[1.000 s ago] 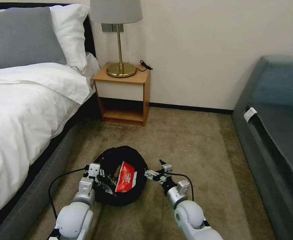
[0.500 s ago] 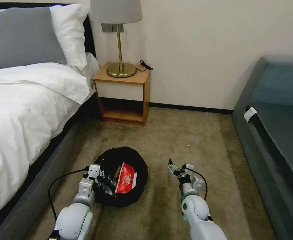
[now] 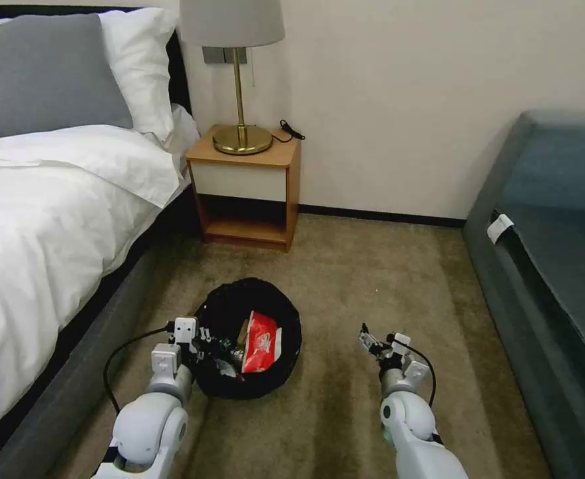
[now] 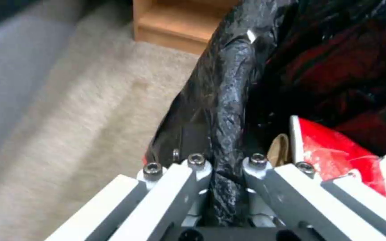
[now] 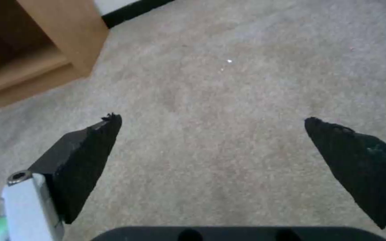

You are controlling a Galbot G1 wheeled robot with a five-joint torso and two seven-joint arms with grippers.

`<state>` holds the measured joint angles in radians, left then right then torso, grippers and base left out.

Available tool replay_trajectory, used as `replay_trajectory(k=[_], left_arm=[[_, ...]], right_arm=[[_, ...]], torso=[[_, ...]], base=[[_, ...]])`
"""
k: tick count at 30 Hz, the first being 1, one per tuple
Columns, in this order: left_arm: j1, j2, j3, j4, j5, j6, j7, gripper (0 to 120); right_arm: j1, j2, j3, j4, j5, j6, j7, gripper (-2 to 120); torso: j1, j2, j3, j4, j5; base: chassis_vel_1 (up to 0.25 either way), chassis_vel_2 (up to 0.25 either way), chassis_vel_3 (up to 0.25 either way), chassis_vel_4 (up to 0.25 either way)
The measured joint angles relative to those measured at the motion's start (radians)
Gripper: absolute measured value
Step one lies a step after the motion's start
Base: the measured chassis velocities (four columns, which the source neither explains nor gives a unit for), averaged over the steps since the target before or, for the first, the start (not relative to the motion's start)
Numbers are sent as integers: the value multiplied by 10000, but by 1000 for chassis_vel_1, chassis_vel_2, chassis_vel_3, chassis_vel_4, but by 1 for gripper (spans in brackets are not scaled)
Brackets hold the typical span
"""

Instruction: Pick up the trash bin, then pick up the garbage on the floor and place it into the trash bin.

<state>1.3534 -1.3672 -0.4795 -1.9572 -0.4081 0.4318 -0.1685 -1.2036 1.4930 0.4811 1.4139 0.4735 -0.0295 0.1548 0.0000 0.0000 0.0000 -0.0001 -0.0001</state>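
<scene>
The trash bin (image 3: 239, 309), round and lined with a crinkly black bag, stands on the carpet between my arms. My left gripper (image 3: 211, 348) is shut on its near-left rim. The left wrist view shows the fingers (image 4: 193, 167) pinching the black bag's rim (image 4: 226, 110). Inside the bin lies garbage: a red-and-white packet (image 3: 261, 342) (image 4: 336, 152) with a tan piece (image 4: 278, 150) beside it. My right gripper (image 3: 374, 341) (image 5: 211, 122) is open over bare carpet to the right of the bin, holding nothing.
A bed (image 3: 46, 219) with white sheets runs along the left. A wooden nightstand (image 3: 245, 193) (image 5: 54, 40) with a brass lamp (image 3: 239, 80) stands against the wall ahead. A dark sofa (image 3: 552, 266) lines the right side. Carpet (image 3: 379, 279) stretches between them.
My right gripper has pulled away from the bin's right rim, moving right and down. The left gripper and the bin have shifted slightly forward and right.
</scene>
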Motion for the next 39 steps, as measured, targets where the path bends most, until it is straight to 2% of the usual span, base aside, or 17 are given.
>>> replay_trajectory(k=[1,3,4,5,6,7,9,11,13,15,18,23,31,34,35,37,39], left_arm=[[0,0,0,0,0,0,0,1],[-417,-202,-208,580,-1542,-512,-124,1],[-417,-202,-208,580,-1542,-512,-124,1],[-546,-265,-291,757,-2039,-621,-183,1],[-758,-350,-466,1064,-3004,-725,-369,1],[-758,-350,-466,1064,-3004,-725,-369,1],[-1034,-519,-685,1480,-4252,-815,-845,1],[-1103,-572,-712,1579,-4534,-834,-1028,1],[-1334,-766,-797,1887,-5189,-890,-1568,1],[-1404,-832,-837,1979,-5292,-902,-1689,1],[-1728,-1023,-861,2258,-5669,-994,-2286,1],[-1948,-1142,-828,2322,-5747,-923,-2806,1],[-2260,-1207,-743,2355,-5665,-309,-3761,1],[-2476,-1230,-719,2463,-5486,267,-4414,1],[-2476,-1230,-719,2463,-5486,267,-4414,1],[-2601,-1236,-653,2571,-5293,696,-4699,1],[-2622,-1249,-613,2613,-5271,772,-4744,1]], right_arm=[[0,0,0,0,0,0,0,100],[-68,-24,-1,47,-109,29,-21,100],[-68,-24,-1,47,-109,29,-21,100],[-84,-24,-1,116,-108,29,-23,100],[-91,-19,8,194,-103,24,-23,100],[-91,-19,8,194,-103,24,-23,100],[-102,-11,36,223,-103,24,-33,100],[-110,-8,46,222,-103,25,-36,100],[-140,-4,70,216,-104,40,-58,100],[-149,-3,79,203,-106,51,-67,100],[-169,-6,98,187,-106,69,-98,100],[-173,-18,115,192,-97,70,-111,100],[-206,-10,124,183,-96,101,-171,100],[-206,8,127,178,-98,134,-205,100],[-206,8,127,178,-98,134,-205,100],[-224,15,158,177,-99,193,-257,100],[-238,17,179,171,-99,236,-295,100]], torso=[[0,0,0,0,0],[0,0,0,-1,1],[0,0,0,-1,1],[0,0,0,0,1],[0,0,0,0,1],[0,0,0,0,1],[0,0,0,2,1],[0,0,0,2,2],[0,0,0,0,1],[0,0,0,1,1],[0,0,0,2,2],[0,0,0,0,2],[0,0,0,1,2],[0,0,0,1,1],[0,0,0,1,1],[0,0,0,1,2],[0,0,0,1,2]], base=[[0,0,0,0],[0,0,0,0],[0,0,0,0],[0,0,0,0],[0,0,0,0],[0,0,0,0],[0,0,0,0],[0,0,0,0],[0,0,0,0],[0,0,0,0],[0,0,0,0],[0,0,0,0],[0,0,0,0],[0,0,0,0],[0,0,0,0],[0,0,0,0],[0,0,0,0]])
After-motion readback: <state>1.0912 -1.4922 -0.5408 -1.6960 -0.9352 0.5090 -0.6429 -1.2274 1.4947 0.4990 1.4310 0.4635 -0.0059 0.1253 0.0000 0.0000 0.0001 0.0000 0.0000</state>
